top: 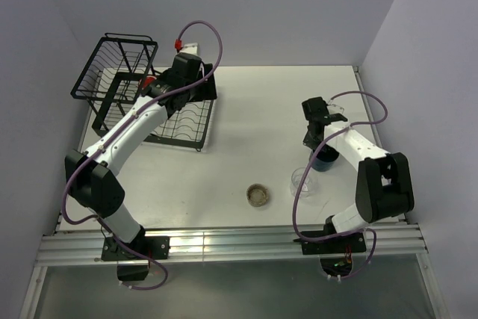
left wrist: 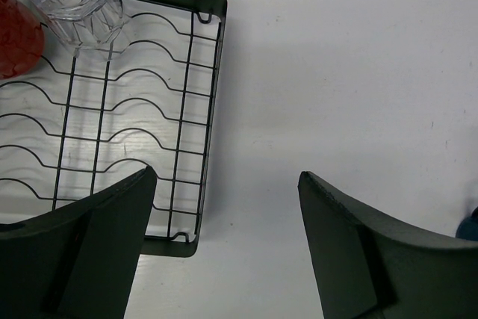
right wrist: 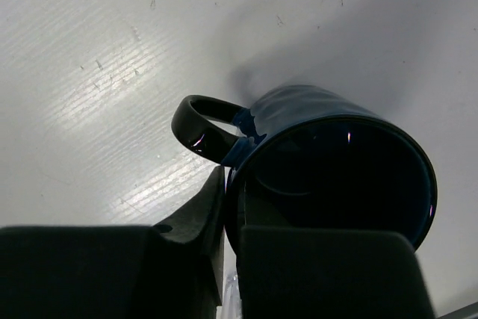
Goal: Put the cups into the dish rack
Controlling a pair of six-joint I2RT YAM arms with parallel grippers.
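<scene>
The black wire dish rack (top: 187, 142) stands at the far left, its raised basket tier (top: 112, 65) behind its flat tray. A red mug (top: 150, 81) and an upturned clear tumbler (left wrist: 75, 1) sit in the tray; the red mug (left wrist: 13, 35) is beside the tumbler. My left gripper (top: 203, 86) is open and empty over the tray's right edge (left wrist: 228, 173). My right gripper (top: 317, 140) is shut on the rim of the dark blue mug (top: 326, 159), one finger inside (right wrist: 328, 274) and one outside by the handle. The second clear tumbler (top: 301, 181) stands just in front of it.
A small round tan lid-like object (top: 258, 195) lies on the white table (top: 261, 110) near the front middle. Grey walls close in the left, back and right. The metal rail (top: 224, 244) runs along the near edge.
</scene>
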